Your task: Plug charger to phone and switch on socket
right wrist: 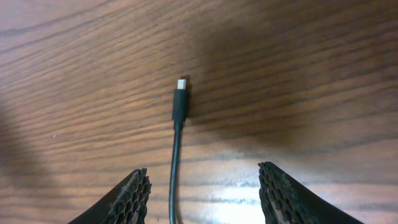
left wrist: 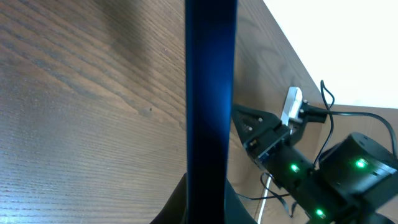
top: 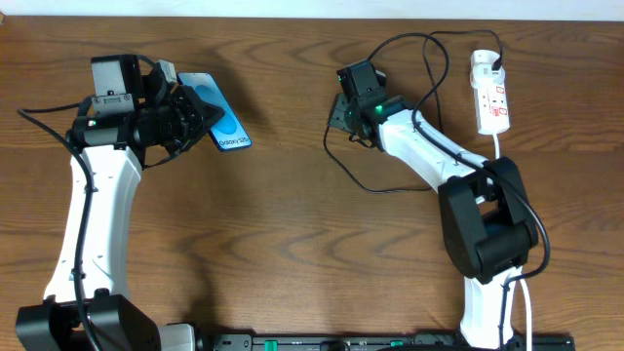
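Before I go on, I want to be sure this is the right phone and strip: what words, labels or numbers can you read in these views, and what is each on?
"Galaxy S25": small dark print on the blue screen of the phone, just legible in the overhead view.
Red and dark marks on the socket: too small to read.
Both wrist views: no text in sight.
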Tool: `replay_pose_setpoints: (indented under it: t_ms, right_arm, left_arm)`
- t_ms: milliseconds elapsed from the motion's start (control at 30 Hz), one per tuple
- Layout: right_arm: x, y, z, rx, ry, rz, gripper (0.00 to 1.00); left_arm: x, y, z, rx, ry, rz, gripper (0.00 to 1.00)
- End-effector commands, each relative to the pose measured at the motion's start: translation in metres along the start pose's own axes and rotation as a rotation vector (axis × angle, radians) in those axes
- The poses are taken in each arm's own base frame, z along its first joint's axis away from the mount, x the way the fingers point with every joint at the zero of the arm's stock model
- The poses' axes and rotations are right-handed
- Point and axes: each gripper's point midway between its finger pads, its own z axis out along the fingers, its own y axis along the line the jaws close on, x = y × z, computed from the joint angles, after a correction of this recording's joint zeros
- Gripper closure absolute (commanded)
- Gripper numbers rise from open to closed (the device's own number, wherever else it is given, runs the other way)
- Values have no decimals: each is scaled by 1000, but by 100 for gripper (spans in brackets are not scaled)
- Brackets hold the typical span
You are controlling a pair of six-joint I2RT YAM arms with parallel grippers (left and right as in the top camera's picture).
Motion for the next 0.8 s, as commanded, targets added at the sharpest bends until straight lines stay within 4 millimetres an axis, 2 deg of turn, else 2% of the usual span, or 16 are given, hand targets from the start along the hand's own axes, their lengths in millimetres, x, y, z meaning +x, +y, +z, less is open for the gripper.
replay_pose_setpoints:
  t_ms: [0,333,500,633,767]
  right_arm:
    - [9,-6,21,25,13,24,44]
    - [15,10,48,-28,-22,11,43]
    - [35,2,67,-4,20,15,47]
    - [52,-5,79,24,60,9,54]
    - [61,-16,86,61,81,6,58]
  left_arm:
    - [-4,-16,-9,40,-15,44,93]
    - [-4,-15,-9,38,-13,42,93]
    - [-4,-15,-9,38,-13,41,93]
    - [-3,-15,-9,39,-13,41,93]
    - [-3,-15,-9,39,-13,41,93]
